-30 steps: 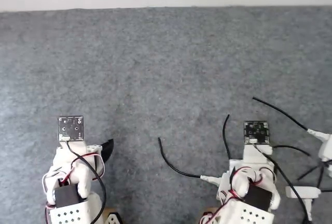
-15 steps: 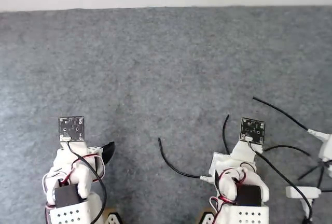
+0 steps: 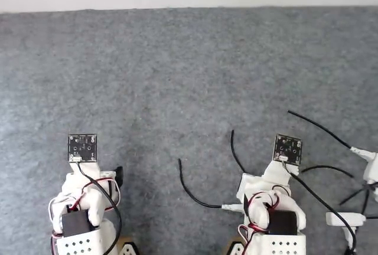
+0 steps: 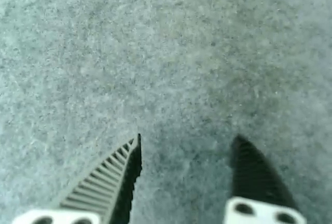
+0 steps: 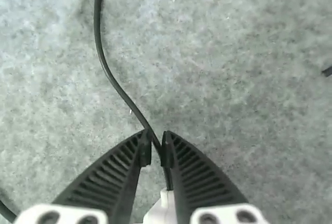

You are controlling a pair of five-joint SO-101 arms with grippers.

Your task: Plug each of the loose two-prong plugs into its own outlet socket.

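Change: right arm's wrist has swung toward 9 o'clock, and the short black cord [image 5: 111,73] has swung with it. Its free end now sits at 11 o'clock of the wrist instead of 12. So the grasp has taken and the cord moves with the arm.

Right gripper [image 5: 155,136]: jaws pressed together, pinching the cord just above its white plug [image 5: 162,208], which sits between the jaw roots. The hold is on the cord, not the body, so I expect the plug to be floppy at insertion.

Second plug [image 3: 231,208] has slid slightly toward 7 o'clock. It lies on the mat [image 3: 177,78] beside the right arm's base, with its cord curling out to 10 o'clock.

Left gripper [image 4: 188,138]: jaws spread over bare mat, holding nothing. The arm is tucked back at 7 o'clock of the table, its dark jaw drawn in closer than before.

White pieces [image 3: 342,218] at the 4 o'clock edge: can't tell if they're sockets. Nothing is plugged in yet.
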